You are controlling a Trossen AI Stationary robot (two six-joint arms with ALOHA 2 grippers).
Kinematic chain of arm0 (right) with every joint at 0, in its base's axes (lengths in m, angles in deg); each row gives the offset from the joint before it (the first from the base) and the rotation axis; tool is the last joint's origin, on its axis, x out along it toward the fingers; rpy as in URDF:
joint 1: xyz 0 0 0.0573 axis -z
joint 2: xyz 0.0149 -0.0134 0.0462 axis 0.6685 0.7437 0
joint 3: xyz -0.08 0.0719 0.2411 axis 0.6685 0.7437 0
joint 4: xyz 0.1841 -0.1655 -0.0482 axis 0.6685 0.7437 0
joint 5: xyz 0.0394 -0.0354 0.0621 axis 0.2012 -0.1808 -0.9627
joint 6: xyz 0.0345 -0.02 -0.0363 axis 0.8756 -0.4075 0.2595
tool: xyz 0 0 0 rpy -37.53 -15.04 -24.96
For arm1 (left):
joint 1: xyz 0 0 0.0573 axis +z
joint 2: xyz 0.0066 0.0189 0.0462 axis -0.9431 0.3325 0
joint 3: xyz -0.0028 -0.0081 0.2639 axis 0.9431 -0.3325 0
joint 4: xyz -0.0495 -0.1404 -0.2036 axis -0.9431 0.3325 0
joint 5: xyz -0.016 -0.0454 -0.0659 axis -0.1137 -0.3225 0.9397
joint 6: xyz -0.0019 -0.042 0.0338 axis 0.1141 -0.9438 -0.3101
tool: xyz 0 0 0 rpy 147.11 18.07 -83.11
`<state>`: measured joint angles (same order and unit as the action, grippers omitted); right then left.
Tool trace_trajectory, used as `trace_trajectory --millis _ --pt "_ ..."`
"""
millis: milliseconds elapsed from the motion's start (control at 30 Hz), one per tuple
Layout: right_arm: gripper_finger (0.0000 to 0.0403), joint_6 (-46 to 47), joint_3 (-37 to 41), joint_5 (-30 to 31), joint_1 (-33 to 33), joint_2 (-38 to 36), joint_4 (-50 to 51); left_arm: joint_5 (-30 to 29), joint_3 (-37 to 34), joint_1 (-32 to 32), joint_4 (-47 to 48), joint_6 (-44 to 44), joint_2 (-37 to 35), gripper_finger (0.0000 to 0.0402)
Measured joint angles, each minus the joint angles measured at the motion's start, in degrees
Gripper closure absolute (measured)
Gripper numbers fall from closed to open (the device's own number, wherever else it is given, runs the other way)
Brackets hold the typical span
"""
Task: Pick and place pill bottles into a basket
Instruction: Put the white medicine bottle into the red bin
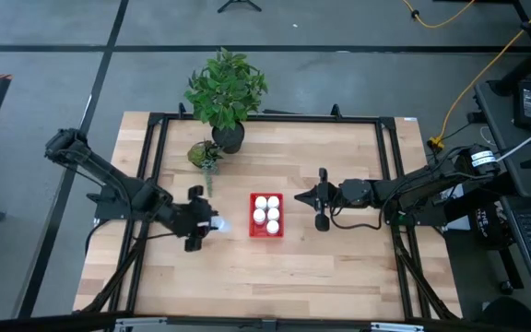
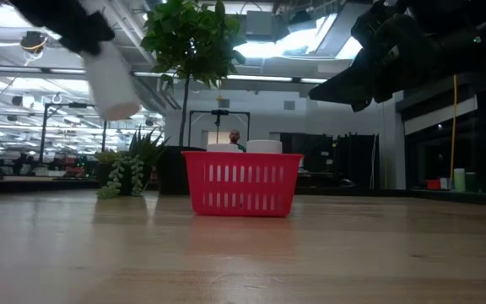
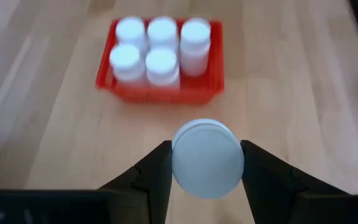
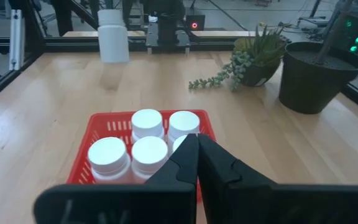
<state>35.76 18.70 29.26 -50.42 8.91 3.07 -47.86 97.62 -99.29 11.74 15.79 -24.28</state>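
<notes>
Above the wooden table (image 1: pixel 339 267), the left gripper (image 1: pixel 206 224) clenches the sixth pill bottle (image 3: pixel 207 157) left of the basket (image 1: pixel 252 231), likely for its one free slot, while the right gripper (image 1: pixel 319 196) waits pinched shut

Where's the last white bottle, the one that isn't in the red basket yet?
The left hand holds that bottle above the table, left of the red basket, where five bottles already stand.
</notes>
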Motion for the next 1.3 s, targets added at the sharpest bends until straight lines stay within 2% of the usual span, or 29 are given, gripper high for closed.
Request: trace_trajectory --millis 167,400,667,967,1300 --pt "0.0396 -0.2 0.0 -0.5 0.0 0.0 0.0 3.1 0.0 4.6 -4.4 4.5 1.3 0.0246" --pt "0.0396 -2.3 0.0 -0.5 0.0 0.0 -0.1 10.5 0.1 9.0 -11.0 10.7 7.7 0.0246" --pt "0.0396 -3.3 0.0 -0.5 0.0 0.0 -0.1 12.4 9.7 10.2 -8.4 16.8 14.4 0.0246" --pt "0.0396 -3.2 0.0 -0.5 0.0 0.0 0.2 12.9 23.6 11.0 2.8 19.9 24.9 0.0246" --pt "0.0396 -3.0 0.0 -0.5 0.0 0.0 0.1 17.0 26.6 14.5 3.6 22.1 29.5 0.0246"
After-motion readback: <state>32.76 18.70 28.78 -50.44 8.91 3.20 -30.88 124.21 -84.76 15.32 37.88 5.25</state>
